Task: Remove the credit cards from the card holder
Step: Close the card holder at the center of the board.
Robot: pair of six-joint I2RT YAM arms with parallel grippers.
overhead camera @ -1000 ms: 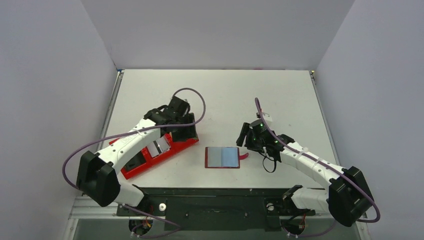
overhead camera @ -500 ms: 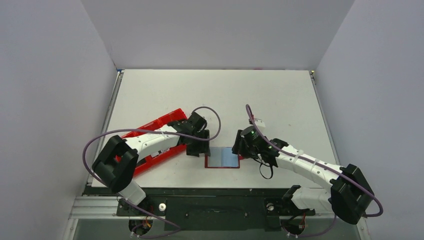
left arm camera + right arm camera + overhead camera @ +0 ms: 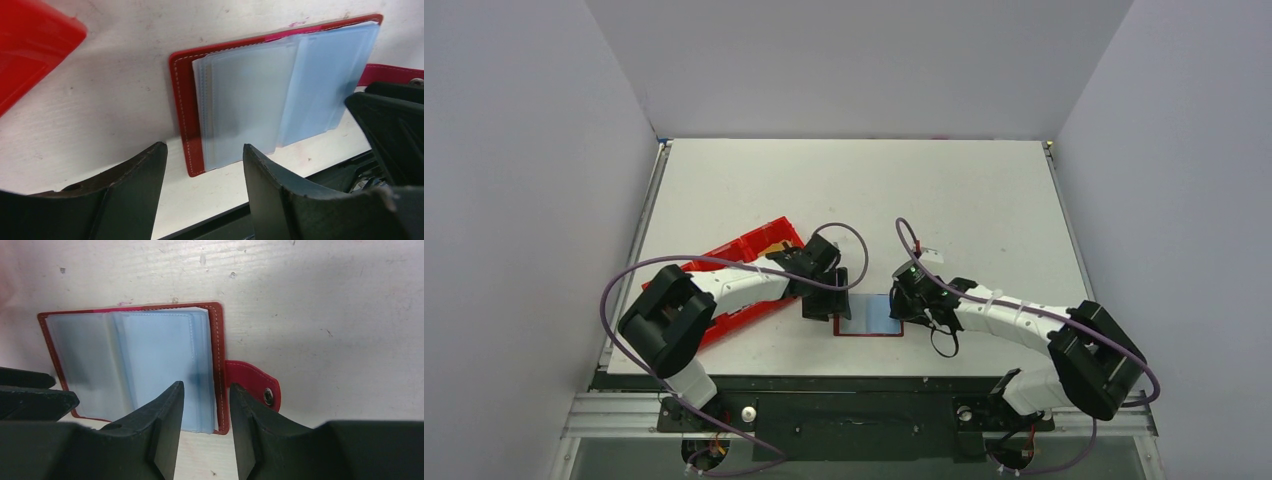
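Note:
The card holder (image 3: 869, 317) lies open near the table's front edge, dark red with grey-blue pockets. It shows in the left wrist view (image 3: 280, 90) and the right wrist view (image 3: 135, 360), its red strap tab (image 3: 252, 382) on its right. My left gripper (image 3: 821, 303) is open at the holder's left edge, jaws straddling its near left corner (image 3: 202, 160). My right gripper (image 3: 911, 300) is open over the holder's right edge (image 3: 205, 400). No credit cards show in the pockets. A gold-tan card (image 3: 774, 243) lies in the tray.
A bright-red plastic tray (image 3: 734, 255) sits left of the holder under my left arm; its corner shows in the left wrist view (image 3: 30, 50). The table's front edge and black rail (image 3: 864, 385) run just below the holder.
My left gripper moved from over the tray, right and nearer, to the holder's left edge. My right gripper moved left and nearer onto the holder's right edge.

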